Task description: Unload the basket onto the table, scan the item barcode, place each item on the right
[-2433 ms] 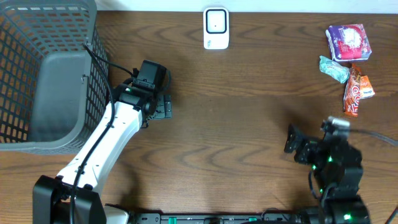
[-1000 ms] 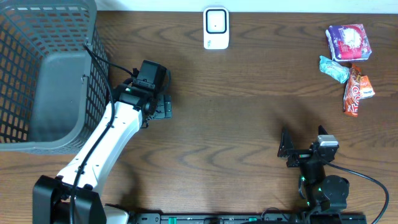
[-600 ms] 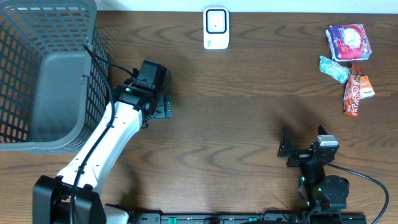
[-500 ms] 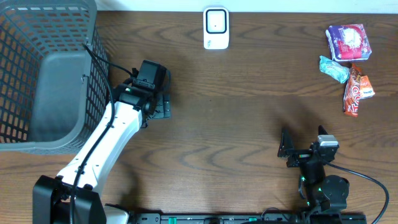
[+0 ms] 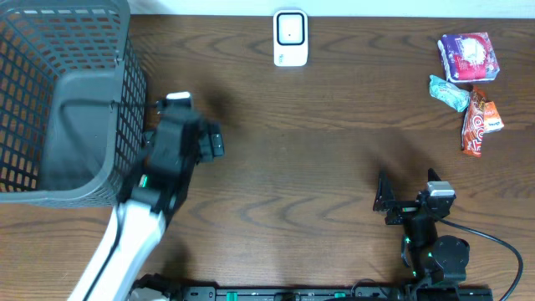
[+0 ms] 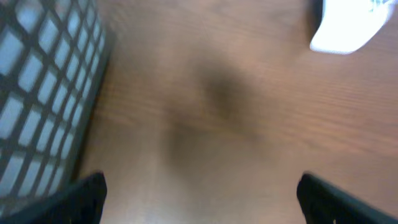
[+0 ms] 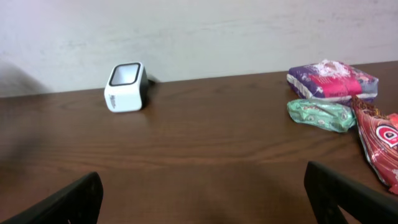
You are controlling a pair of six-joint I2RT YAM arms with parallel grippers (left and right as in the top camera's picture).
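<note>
The white barcode scanner (image 5: pixel 290 38) stands at the table's far edge; the right wrist view has it at the left (image 7: pixel 125 87), and it is a white blur (image 6: pixel 348 28) in the left wrist view. Four snack packs lie at the far right: a purple-pink one (image 5: pixel 468 57) (image 7: pixel 331 80), a teal one, a red one and an orange one (image 5: pixel 481 124) (image 7: pixel 380 146). My left gripper (image 5: pixel 188 127) (image 6: pixel 202 202) hangs open and empty beside the basket, far from the packs. My right gripper (image 5: pixel 408 201) (image 7: pixel 206 199) rests open and empty near the front edge.
A grey mesh basket (image 5: pixel 63 109) (image 6: pixel 37 93) fills the far left of the table, close to my left arm. A pale wall runs behind the scanner and the packs. Bare brown wood lies between the two arms.
My left arm has lifted and tilted its gripper up, blurred with motion. My right arm first drew back to the front edge and has been still for the last second.
</note>
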